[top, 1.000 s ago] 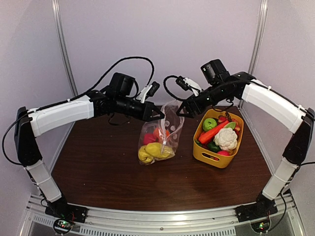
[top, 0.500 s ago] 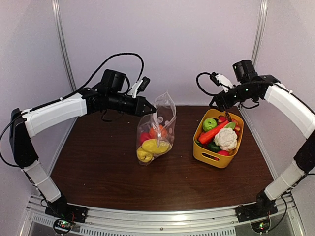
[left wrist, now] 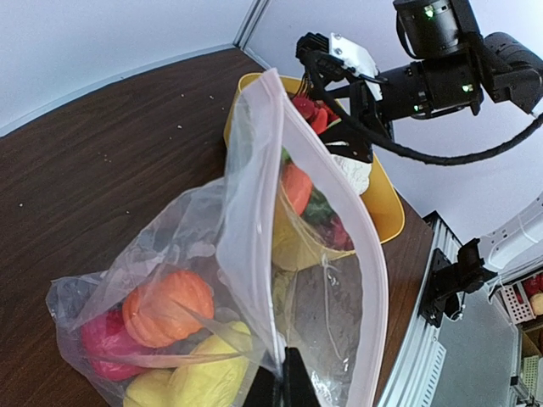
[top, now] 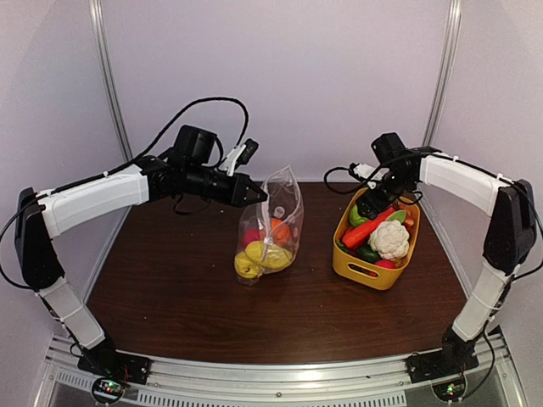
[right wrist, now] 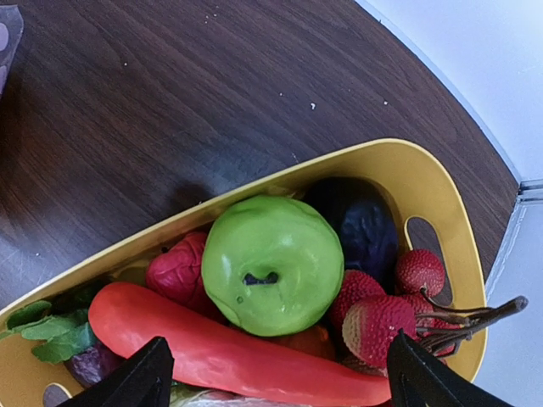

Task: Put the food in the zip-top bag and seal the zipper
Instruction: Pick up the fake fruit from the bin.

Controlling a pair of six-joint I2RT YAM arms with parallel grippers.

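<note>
While the left end effector (top: 259,197) pinches the bag (top: 276,222) upright, centre the spread right end effector (top: 371,206) astride the apple (right wrist: 271,263).

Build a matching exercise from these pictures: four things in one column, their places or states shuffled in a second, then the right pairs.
Column one:
1. left gripper
2. right gripper
3. green apple
4. yellow lemon

Column two:
A. lying in the yellow basket
B. inside the zip-top bag
C. open, above the basket's food
D. shut on the edge of the bag's mouth

Pairs: 1-D, 2-C, 3-A, 4-B
</note>
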